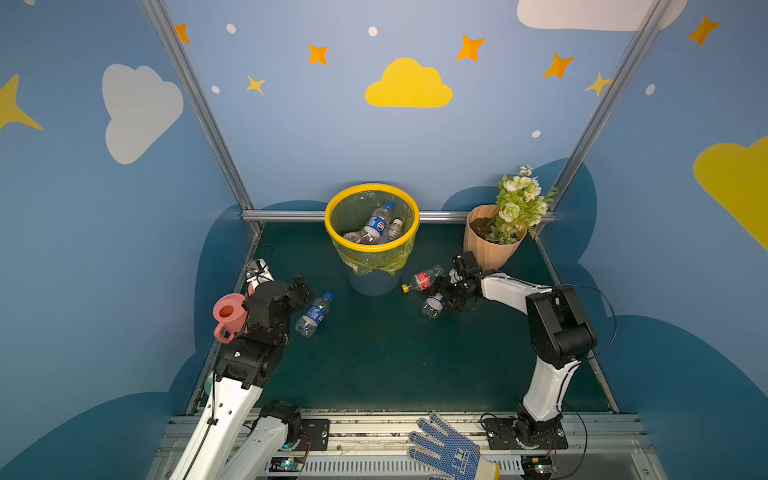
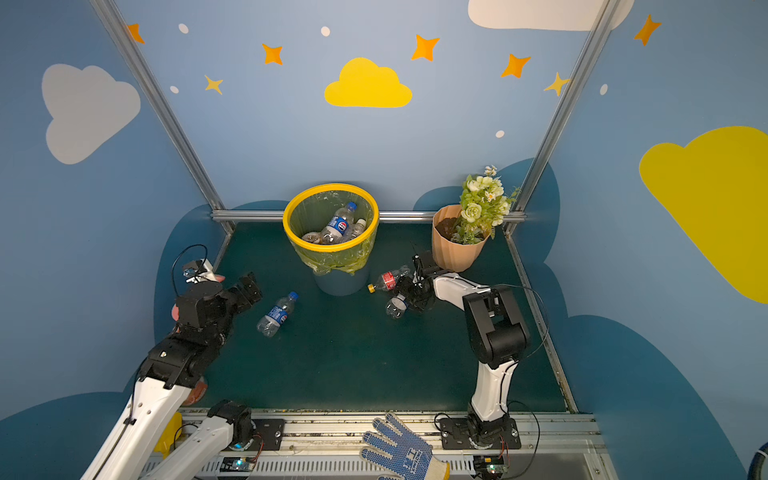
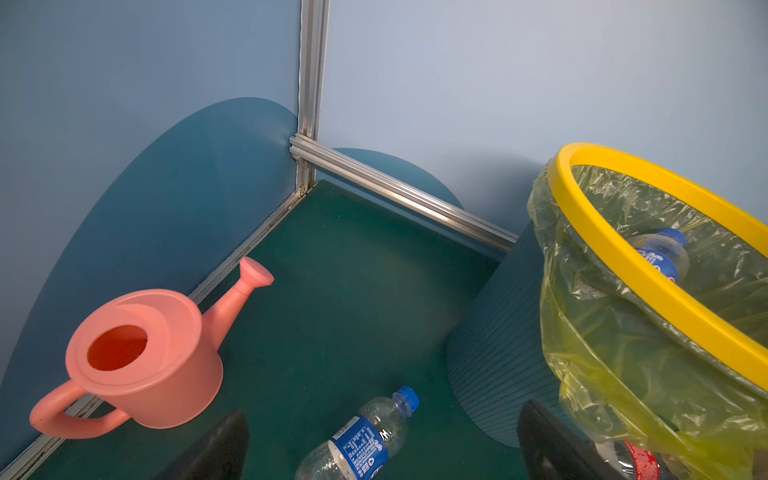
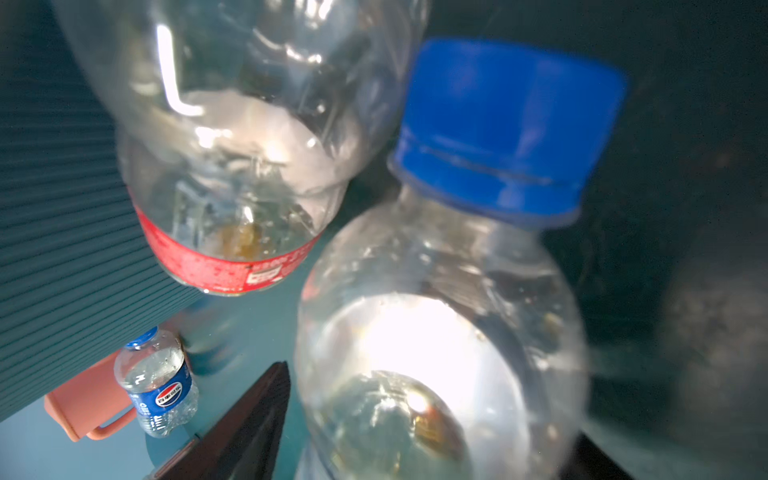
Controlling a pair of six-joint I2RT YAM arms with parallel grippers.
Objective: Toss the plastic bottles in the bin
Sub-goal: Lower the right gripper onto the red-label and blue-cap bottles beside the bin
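A blue-dotted knit glove (image 1: 451,451) lies nearest, at the metal front rail (image 1: 374,428), at 6 o'clock of the scene in both top views. Beyond it spreads the dark green mat (image 1: 395,365). At 12 o'clock of the mat stands the bin (image 1: 372,284), grey-blue with a yellow rim ring and a yellow liner. Discarded bottles (image 1: 376,226) lie inside it, one blue-capped with a blue label, one white-capped. At 9 o'clock of the mat a blue-labelled bottle (image 1: 314,314) lies on its side, cap toward 1 o'clock. The left gripper (image 1: 302,290) hangs just beside it, at its 10 o'clock. In the left wrist view its two dark fingers (image 3: 216,449) stand spread wide and hold nothing, with the bottle ahead of the gap. A pink watering can (image 1: 227,316) stands at the mat's 9 o'clock edge. At 4 o'clock of the bin a red-labelled bottle (image 1: 423,280) lies on its side, yellow cap toward 8 o'clock. Just beside it, at its 5 o'clock, a blue-capped bottle (image 1: 432,308) lies at the right gripper (image 1: 446,297). In the right wrist view this bottle, blurred, fills the space between the dark jaws; whether they press on it cannot be told. A ribbed peach flower pot (image 1: 484,249) stands at 1 o'clock of the mat.
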